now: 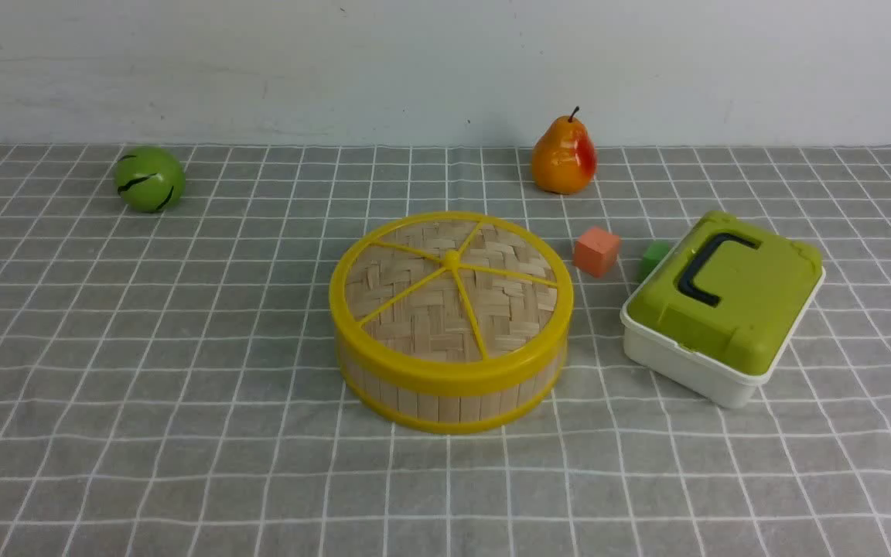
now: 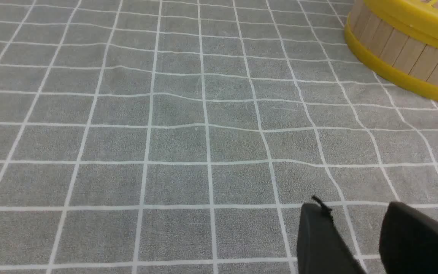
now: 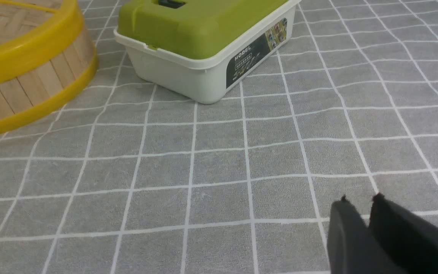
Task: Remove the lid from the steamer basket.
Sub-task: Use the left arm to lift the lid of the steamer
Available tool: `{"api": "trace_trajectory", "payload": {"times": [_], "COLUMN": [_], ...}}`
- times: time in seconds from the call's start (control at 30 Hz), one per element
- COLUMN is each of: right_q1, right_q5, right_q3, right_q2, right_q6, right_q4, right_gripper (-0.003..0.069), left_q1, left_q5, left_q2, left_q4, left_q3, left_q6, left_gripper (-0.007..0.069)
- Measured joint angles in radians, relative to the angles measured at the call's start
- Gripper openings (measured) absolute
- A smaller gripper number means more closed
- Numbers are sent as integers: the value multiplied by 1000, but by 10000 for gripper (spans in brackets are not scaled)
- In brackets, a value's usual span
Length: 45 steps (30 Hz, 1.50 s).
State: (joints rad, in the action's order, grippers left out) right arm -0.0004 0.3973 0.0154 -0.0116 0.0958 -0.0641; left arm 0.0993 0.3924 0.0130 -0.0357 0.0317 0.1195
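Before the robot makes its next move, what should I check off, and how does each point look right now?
1. Lid seated on the steamer basket: ok.
2. Nothing lying on the lid: ok.
3. Left gripper open: ok.
4. Right gripper open, should it be needed: not ok, it is shut.
5. A gripper already at the lid: not ok, neither is there.
6. Lid loose enough to lift: cannot tell.

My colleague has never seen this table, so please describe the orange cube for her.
Find the round steamer basket in the middle. Just right of it sits the small cube; it is salmon-orange, unlike the green block beside the box.
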Motion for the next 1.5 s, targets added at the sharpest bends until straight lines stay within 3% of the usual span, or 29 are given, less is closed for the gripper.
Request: {"api": "trace_trajectory", "payload": {"times": [1.23,1.37,1.5], "right_q1": [0,0,0], "right_q5": [0,0,0], "right_q3": [0,0,0], "right_q2": [0,0,0], "right_q6": [0,0,0], "right_q4": [0,-1,-1], "right_gripper": [118,120,120], "left_q1": [0,0,0], "left_q5": [-8,-91,-337], "left_q2": [0,0,0], "left_q4": [3,4,4], "left_q3": [0,0,0], "left_q6": [-1,-1,-2], "left_gripper": [239,239,239]}}
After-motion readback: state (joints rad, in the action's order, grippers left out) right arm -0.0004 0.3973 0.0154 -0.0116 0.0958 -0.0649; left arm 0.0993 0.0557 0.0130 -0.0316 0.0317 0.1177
